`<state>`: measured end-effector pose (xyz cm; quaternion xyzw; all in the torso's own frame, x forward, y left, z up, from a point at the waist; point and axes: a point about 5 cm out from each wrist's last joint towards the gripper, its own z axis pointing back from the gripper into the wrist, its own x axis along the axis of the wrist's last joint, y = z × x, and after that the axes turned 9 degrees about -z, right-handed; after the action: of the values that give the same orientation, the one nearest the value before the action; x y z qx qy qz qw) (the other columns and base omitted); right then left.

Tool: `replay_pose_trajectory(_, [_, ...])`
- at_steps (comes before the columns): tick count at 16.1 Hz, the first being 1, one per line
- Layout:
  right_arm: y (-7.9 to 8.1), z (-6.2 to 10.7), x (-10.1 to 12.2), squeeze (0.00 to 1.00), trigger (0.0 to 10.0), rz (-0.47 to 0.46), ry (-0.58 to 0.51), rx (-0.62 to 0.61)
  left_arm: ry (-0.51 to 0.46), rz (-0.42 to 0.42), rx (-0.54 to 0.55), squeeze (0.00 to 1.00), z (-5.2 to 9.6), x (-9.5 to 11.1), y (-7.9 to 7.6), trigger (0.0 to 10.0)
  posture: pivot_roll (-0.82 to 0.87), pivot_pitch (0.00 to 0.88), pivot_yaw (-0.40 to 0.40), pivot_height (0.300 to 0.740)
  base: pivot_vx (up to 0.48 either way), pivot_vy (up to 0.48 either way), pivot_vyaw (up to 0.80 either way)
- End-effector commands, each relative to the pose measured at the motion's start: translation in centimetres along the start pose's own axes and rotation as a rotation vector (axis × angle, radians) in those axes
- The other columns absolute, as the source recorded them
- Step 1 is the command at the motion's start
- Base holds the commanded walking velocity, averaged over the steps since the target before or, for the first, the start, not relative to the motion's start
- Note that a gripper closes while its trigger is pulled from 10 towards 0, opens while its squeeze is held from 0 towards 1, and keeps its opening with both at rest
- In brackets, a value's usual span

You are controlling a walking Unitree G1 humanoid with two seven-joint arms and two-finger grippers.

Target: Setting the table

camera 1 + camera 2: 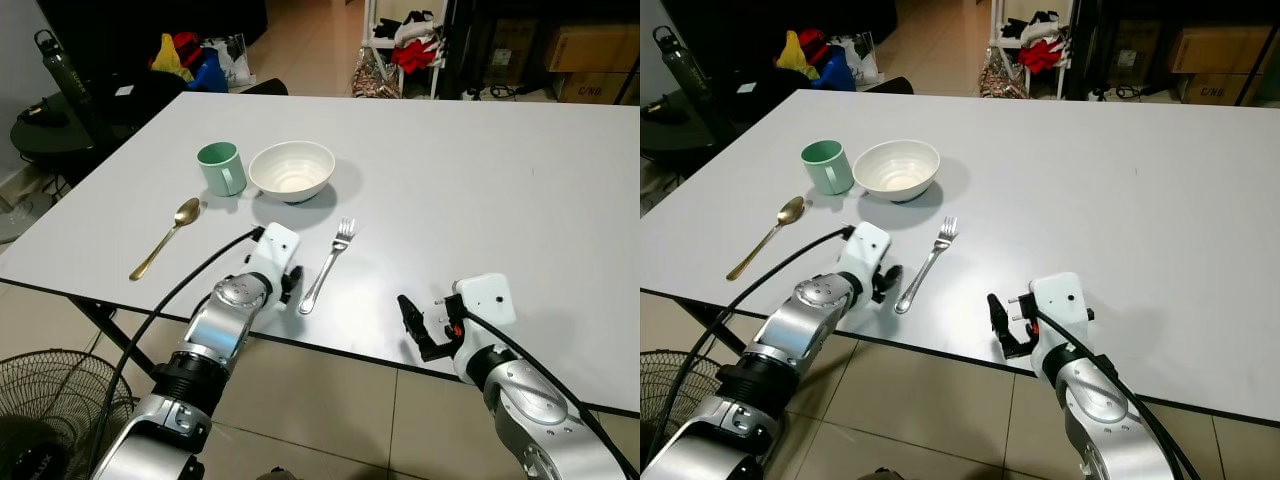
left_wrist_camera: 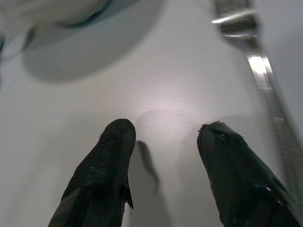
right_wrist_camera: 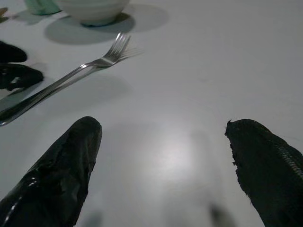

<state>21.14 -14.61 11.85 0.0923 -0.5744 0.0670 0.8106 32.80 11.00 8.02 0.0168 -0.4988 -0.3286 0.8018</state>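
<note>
Fork (image 1: 327, 264) is lying flat on the white table (image 1: 480, 190), tines pointing toward the far side, handle angled back toward the near edge. It is resting just in front of the white bowl (image 1: 292, 169), apart from it. Beside the bowl, on my left, the green mug (image 1: 221, 167) is standing upright, almost touching the bowl's rim. Further to my left, the gold spoon (image 1: 166, 238) is lying with its bowl end near the mug and its handle slanting toward the table's near left edge.

I am holding my left gripper (image 2: 163, 135) low over the table, just beside the fork's handle on its left; its fingers (image 2: 113, 151) are spread apart and gripping nothing. I am holding my right gripper (image 3: 163, 142) near the table's front edge, well to the right of the fork, its fingers (image 3: 71, 161) parted wide and empty, pointing across the tabletop toward the fork and bowl.

Beyond the table, bags and clothes are sitting on the tiled floor, and a fan (image 1: 45, 405) is standing below the near left corner.
</note>
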Motion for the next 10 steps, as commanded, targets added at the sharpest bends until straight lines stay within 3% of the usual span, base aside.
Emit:
replay_pose_trajectory(1, [0.7, 0.3, 0.1, 0.00, 10.0, 0.010, 0.008, 0.052, 0.042, -0.047, -0.068, 0.00, 0.1, -1.1, -1.1, 10.0, -0.02, 0.000, 0.143, 0.740, 0.000, 0.000, 0.00])
replay_pose_trajectory(10, [0.9, 0.4, -0.2, 0.00, 10.0, 0.045, 0.035, 0.088, 0.026, -0.004, -0.159, 0.00, 1.0, -0.5, -2.4, 10.0, -0.02, 0.000, 0.142, 0.740, 0.000, 0.000, 0.00])
